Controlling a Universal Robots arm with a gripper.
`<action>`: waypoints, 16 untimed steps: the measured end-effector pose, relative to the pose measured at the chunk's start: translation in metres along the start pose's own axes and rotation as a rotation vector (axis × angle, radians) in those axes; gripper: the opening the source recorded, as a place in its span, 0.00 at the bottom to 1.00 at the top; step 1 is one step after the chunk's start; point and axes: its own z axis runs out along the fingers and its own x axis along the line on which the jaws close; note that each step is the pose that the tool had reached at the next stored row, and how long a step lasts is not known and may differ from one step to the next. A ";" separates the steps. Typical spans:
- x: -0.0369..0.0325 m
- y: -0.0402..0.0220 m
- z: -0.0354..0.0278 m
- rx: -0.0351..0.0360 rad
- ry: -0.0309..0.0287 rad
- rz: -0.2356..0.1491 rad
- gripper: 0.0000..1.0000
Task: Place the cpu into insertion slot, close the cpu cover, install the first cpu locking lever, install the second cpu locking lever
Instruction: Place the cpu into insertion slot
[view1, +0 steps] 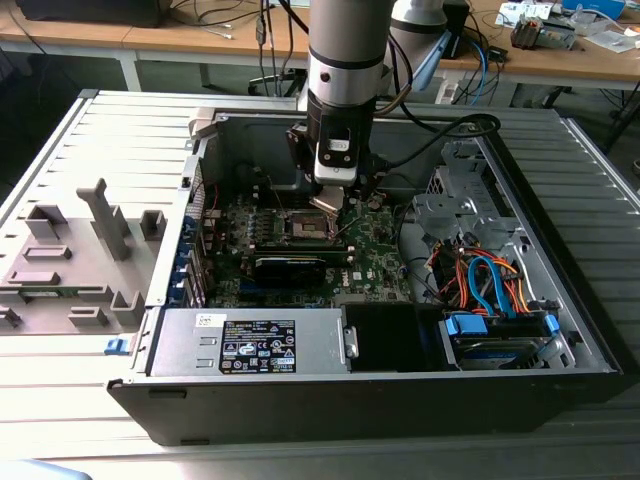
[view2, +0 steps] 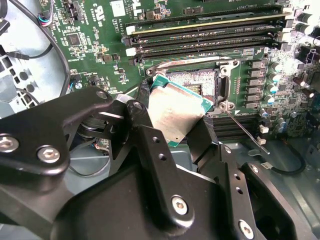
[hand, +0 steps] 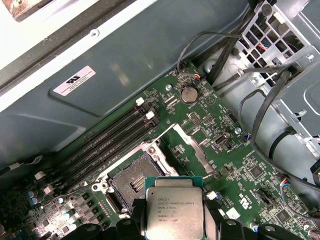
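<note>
My gripper (view1: 329, 196) is shut on the cpu (view2: 175, 112), a flat square chip with a silvery top, gripped by two opposite edges between black fingers (view2: 145, 137). The chip hangs tilted just above and beside the insertion slot (view2: 192, 82), whose dark pin field lies open inside its silver rim. In the first wrist view the cpu (hand: 174, 210) sits between the fingertips, with the insertion slot (hand: 134, 181) right beyond it. The cpu cover (hand: 192, 152) stands raised at the socket's side. A thin locking lever (view2: 245, 131) sticks out free from the socket corner.
Long memory slots (view2: 205, 30) run beside the socket. A black card (view1: 290, 265) lies in front of it in the exterior view. The power supply (view1: 250, 345), a cable bundle (view1: 490, 280) and the case walls (view1: 200, 150) close in the board. A grey fixture tray (view1: 70, 250) is outside.
</note>
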 end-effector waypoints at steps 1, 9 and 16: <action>0.0000 0.0000 0.0000 0.0000 0.0000 0.001 0.55; 0.0000 0.0000 0.0000 0.0000 -0.0003 0.004 0.55; 0.0000 0.0000 0.0000 -0.0001 -0.0007 0.009 0.55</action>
